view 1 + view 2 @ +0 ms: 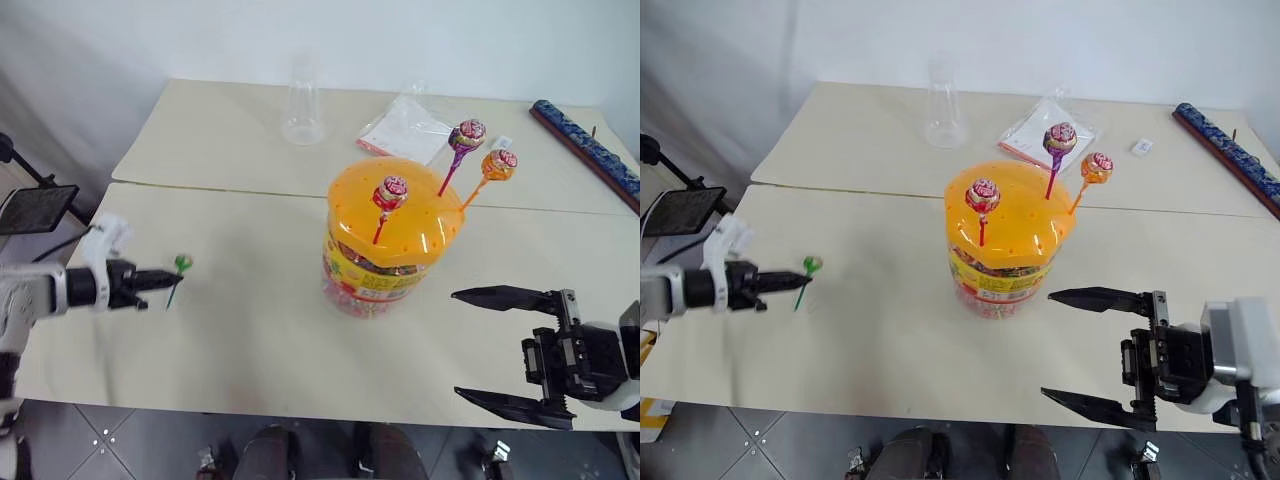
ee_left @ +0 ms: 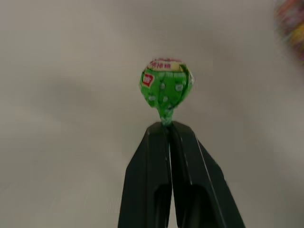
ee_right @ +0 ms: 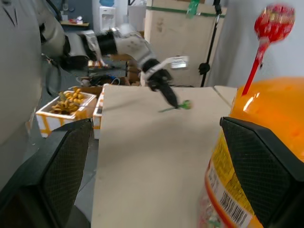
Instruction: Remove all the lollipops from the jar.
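The jar (image 1: 372, 277), a clear tub with a yellow-red label and an orange domed lid (image 1: 420, 225), stands mid-table. Three lollipops stick up from the lid: one on a red stick (image 1: 390, 191), one on a purple stick (image 1: 467, 133) and one on an orange stick (image 1: 500, 163). Far to the jar's left, my left gripper (image 1: 168, 279) is shut on the stick of a green-wrapped lollipop (image 1: 183, 262), held just above the table; its head (image 2: 166, 88) shows past the shut fingertips. My right gripper (image 1: 456, 343) stands open and empty, to the right of the jar near the table's front edge.
A clear plastic cup (image 1: 303, 105) and a flat plastic packet (image 1: 405, 130) lie behind the jar. A dark blue strip (image 1: 590, 148) runs along the table's far right edge. A black stand with a screen (image 1: 35, 206) is off the left side. Crates of bananas (image 3: 66, 102) sit beyond it.
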